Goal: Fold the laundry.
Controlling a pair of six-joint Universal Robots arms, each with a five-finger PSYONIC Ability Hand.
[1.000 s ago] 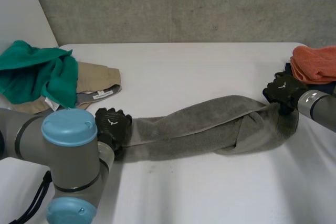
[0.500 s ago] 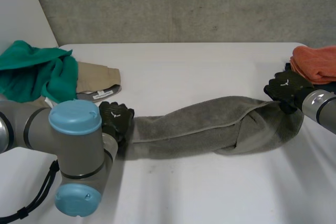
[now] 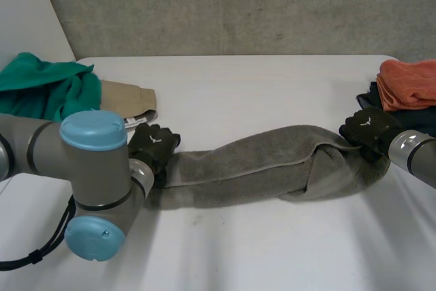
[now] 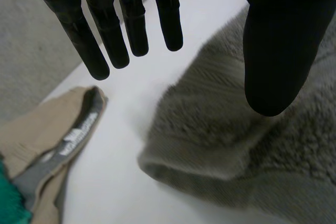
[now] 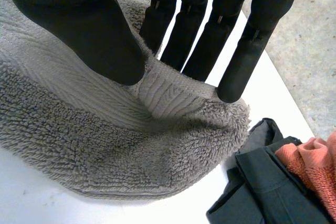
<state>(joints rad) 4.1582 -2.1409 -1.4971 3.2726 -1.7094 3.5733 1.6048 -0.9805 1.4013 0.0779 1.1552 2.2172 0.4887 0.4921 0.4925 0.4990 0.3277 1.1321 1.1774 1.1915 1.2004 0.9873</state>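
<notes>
A grey towel (image 3: 272, 165) lies stretched and twisted across the white table (image 3: 238, 250). At its 3 o'clock end the right hand (image 3: 368, 127) pinches the hem between thumb and fingers. At its 9 o'clock end the left hand (image 3: 153, 146) hovers with fingers straight, gripping nothing.

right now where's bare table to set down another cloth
Bare table behind the grey towel, between the beige garment and orange cloth; another strip in front of the towel. Crowded at both table ends.
</notes>
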